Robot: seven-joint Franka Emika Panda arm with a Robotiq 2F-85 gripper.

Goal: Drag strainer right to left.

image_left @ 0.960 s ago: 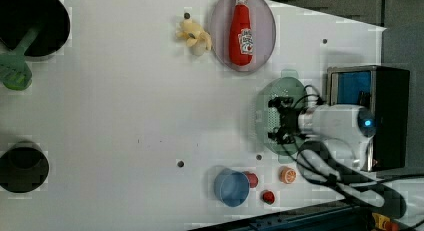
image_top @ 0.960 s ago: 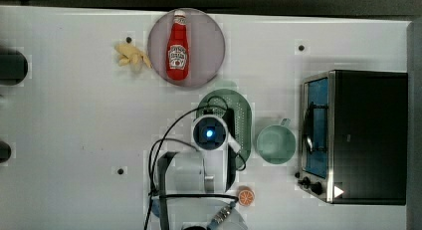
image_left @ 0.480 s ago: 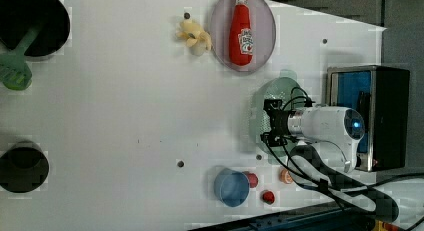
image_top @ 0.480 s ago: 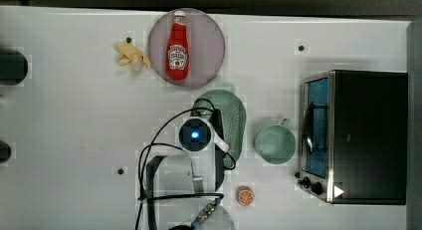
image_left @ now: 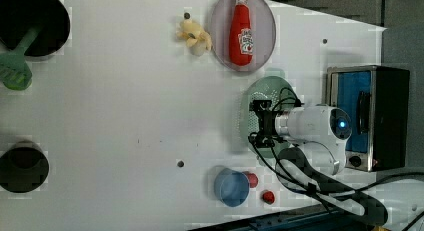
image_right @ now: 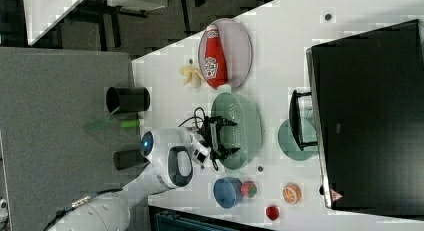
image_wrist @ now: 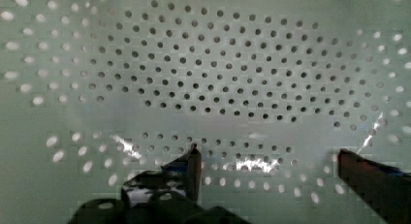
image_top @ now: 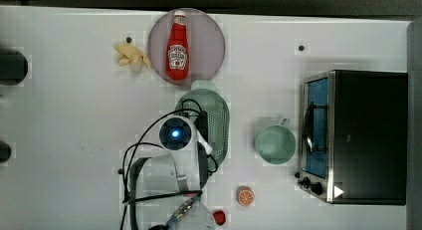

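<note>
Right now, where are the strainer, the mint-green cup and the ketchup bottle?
strainer (image_top: 219, 121): top view, on its perforated inner wall beside the arm.
mint-green cup (image_top: 274, 145): top view, on the middle of its round inside.
ketchup bottle (image_top: 177, 55): top view, on its label, lying on the round plate.

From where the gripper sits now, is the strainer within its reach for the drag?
Probably yes. The gripper is already down inside the strainer, jaws spread over its perforated floor, with nothing between them. On the top view's left of the strainer the table lies bare.
</note>
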